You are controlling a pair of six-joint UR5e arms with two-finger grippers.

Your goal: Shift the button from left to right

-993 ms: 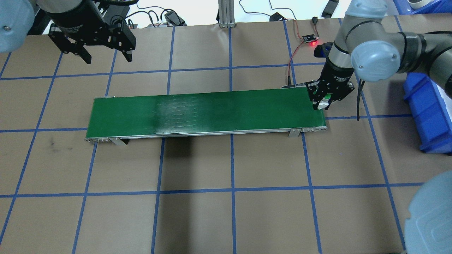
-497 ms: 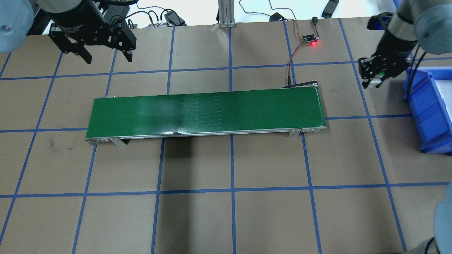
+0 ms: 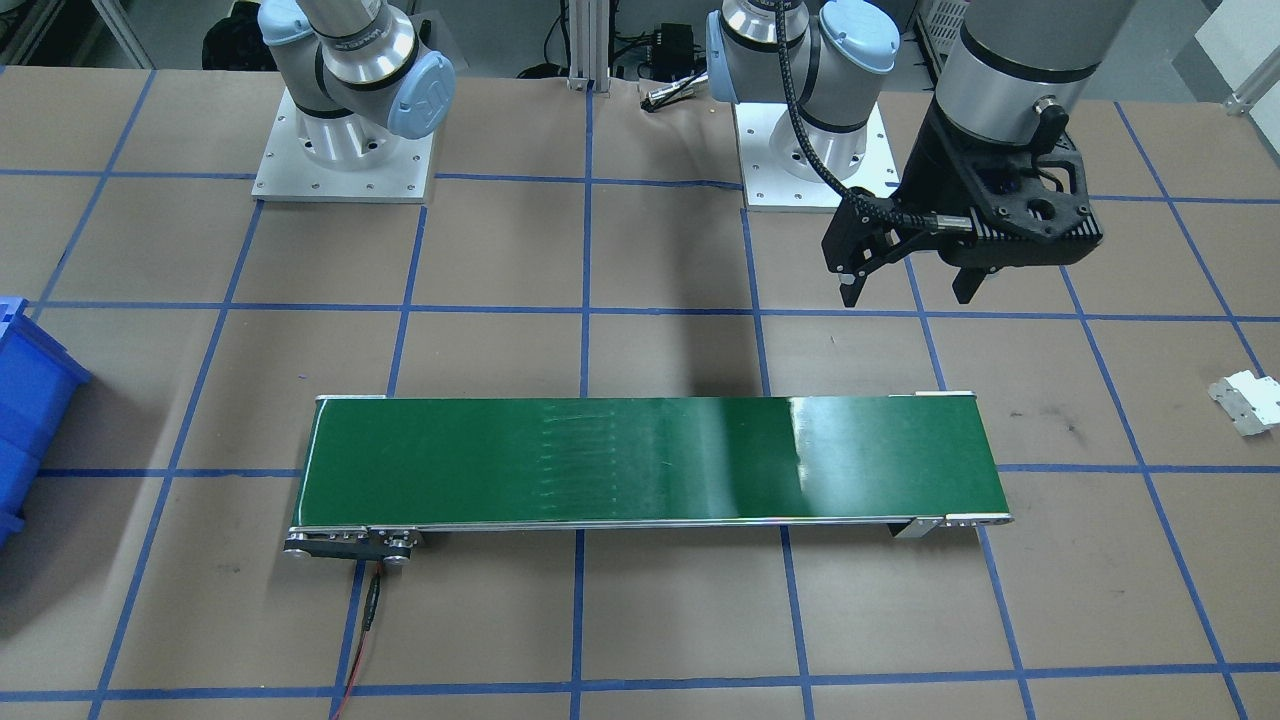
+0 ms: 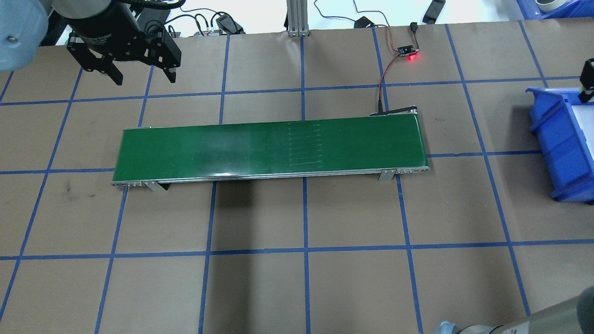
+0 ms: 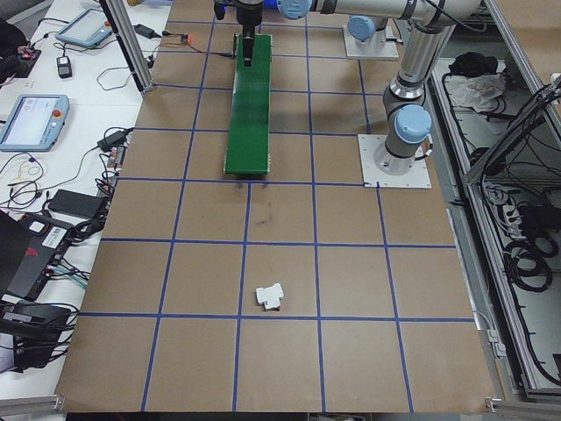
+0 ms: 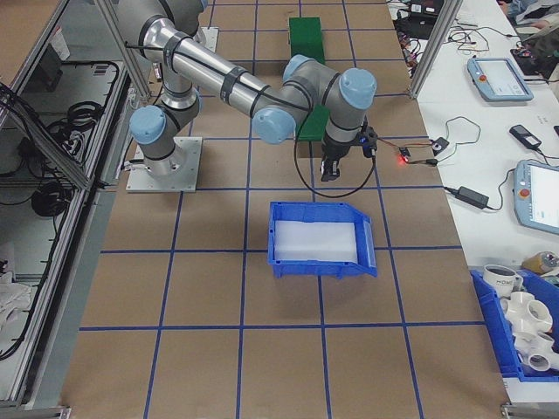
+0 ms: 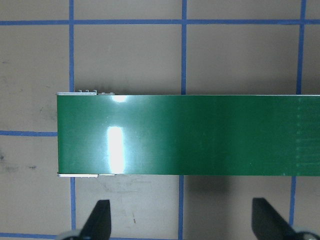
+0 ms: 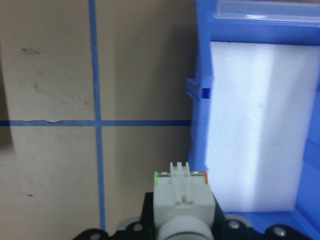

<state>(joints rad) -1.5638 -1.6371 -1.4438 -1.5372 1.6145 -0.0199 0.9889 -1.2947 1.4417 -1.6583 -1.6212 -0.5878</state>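
Observation:
The button shows in the right wrist view as a white-grey body with a green edge on one side and an orange edge on the other. My right gripper is shut on it, hanging just beside the near wall of the blue bin. From overhead the right gripper only shows at the frame's right edge, over the bin's far corner. My left gripper stands open and holds nothing, beyond the long side of the green conveyor belt; its fingertips frame bare table.
White foam lines the bin. A flat white bracket lies on the table off the conveyor's left end. A small board with a red light and its wire sit behind the belt's right end.
My right gripper carried the button from the conveyor's right end rightward to the blue bin's edge. The marks on the belt shifted to the right. The left gripper barely moved.

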